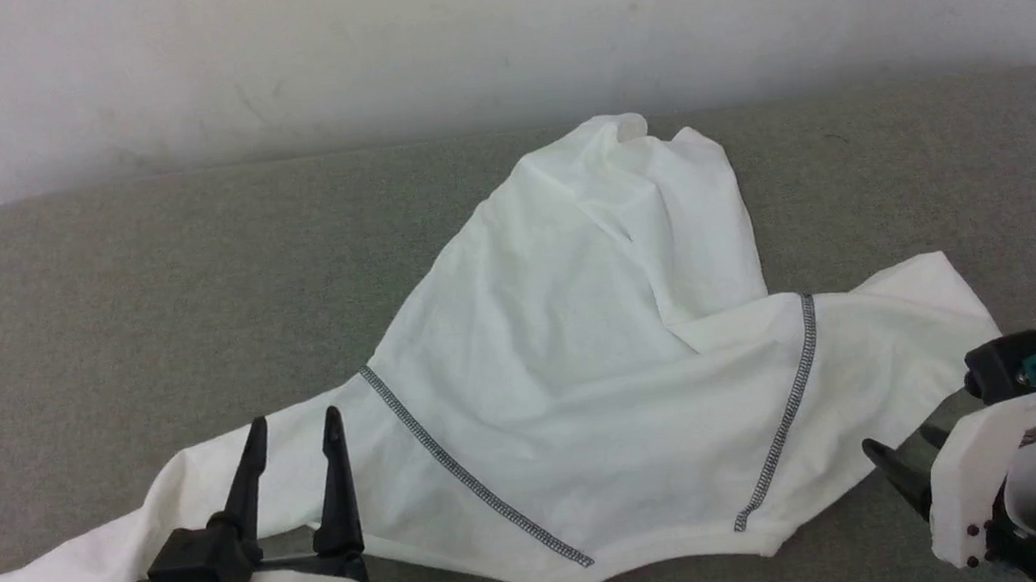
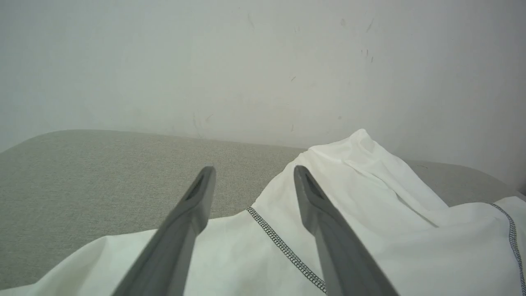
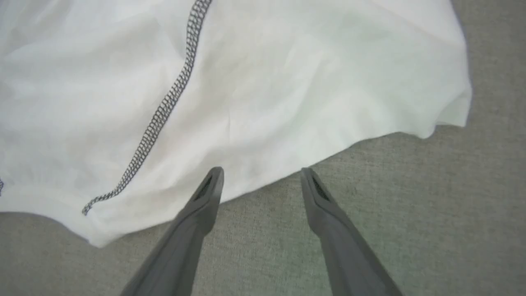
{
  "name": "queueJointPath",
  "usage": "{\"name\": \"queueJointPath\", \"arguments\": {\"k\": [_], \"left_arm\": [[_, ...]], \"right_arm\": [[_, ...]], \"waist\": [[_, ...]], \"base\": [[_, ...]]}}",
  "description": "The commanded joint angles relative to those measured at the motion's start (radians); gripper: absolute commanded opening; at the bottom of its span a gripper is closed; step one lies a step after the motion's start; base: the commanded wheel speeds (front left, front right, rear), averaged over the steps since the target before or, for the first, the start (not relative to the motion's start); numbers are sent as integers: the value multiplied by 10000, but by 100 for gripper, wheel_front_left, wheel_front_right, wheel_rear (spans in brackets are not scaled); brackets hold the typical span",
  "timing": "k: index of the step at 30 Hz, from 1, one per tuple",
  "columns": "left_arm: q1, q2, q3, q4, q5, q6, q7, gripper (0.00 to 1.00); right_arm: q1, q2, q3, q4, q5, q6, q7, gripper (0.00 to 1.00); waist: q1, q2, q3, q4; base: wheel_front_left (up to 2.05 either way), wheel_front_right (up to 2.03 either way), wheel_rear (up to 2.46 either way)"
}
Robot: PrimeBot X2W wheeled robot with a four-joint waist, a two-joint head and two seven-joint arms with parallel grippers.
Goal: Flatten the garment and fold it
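The large white thin-fabric shirt [image 1: 584, 389] lay rumpled on the grey-green woven cushion [image 1: 103, 321], sleeves splayed left and right, its body bunched toward the pale wall [image 1: 267, 49]. The left gripper [image 1: 294, 415] sat over the left sleeve, fingers apart and empty. The right gripper [image 3: 261, 169] was at the right sleeve's near edge, fingers also apart.

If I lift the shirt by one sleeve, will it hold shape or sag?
Probably sags: the shirt lies in soft folds, so it looks floppy. Likely light: the fabric looks thin. Pushed, it would probably bunch rather than slide on the coarse grey surface.
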Motion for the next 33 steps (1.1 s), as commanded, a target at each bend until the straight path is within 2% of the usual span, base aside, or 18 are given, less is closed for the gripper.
{"name": "queueJointPath", "arguments": {"k": [1, 6, 10, 11, 12, 13, 14, 18, 23, 28, 33], "left_arm": [[-127, -18, 3, 36, -3, -28, -47, 100], [-334, -19, -109, 230, -9, -68, -47, 100], [-396, -20, -162, 403, -20, -65, -47, 100], [-397, -20, -157, 444, -30, -60, -47, 100], [-388, -18, -143, 488, -43, -56, -47, 100], [-374, -10, -133, 526, -54, -56, -47, 100], [-334, 44, -145, 671, -82, -79, 42, 100], [-380, 212, -188, 918, -283, -224, 770, 100], [-670, 964, -208, 1201, -836, -530, 3268, 100], [-652, 1599, -367, 1126, -1714, -720, 6123, 100], [-476, 1702, -628, 1044, -2416, -775, 7788, 100]], "right_arm": [[-213, -43, 25, 48, 28, -9, 7, 100], [-1138, -141, 759, 1547, 261, -9, 418, 100], [-1319, -149, 1418, 2626, 658, -9, 1206, 100], [-1302, -135, 1565, 2792, 822, -9, 1392, 76], [-1276, -136, 1728, 2918, 971, -9, 1582, 38], [-1261, -147, 1866, 2982, 1128, -9, 1684, 15], [-1258, -181, 2062, 2970, 1406, -9, 1670, 0], [-1341, -365, 2076, 2637, 1449, -9, 1008, 0], [-1217, -600, 1627, 1713, 1313, -9, 341, 0], [-796, -591, 1195, 717, 976, -9, 527, 0], [-475, -371, 953, 80, 857, -9, 868, 0]], "waist": [[0, -2, 101, 32], [0, -2, 368, 135], [0, -2, 401, 207], [0, -2, 391, 216], [0, -2, 367, 212], [0, -2, 341, 205], [0, -2, 275, 178], [0, -2, 172, 151], [0, -2, -47, 103], [0, -2, -173, -156], [0, -2, -57, -446]], "base": [[0, 0, 0], [0, 0, 0], [0, 0, 0], [0, 0, 0], [0, 0, 0], [0, 0, 0], [0, 0, 0], [0, 0, 0], [0, 0, 0], [0, 0, 0], [0, 0, 0]]}}
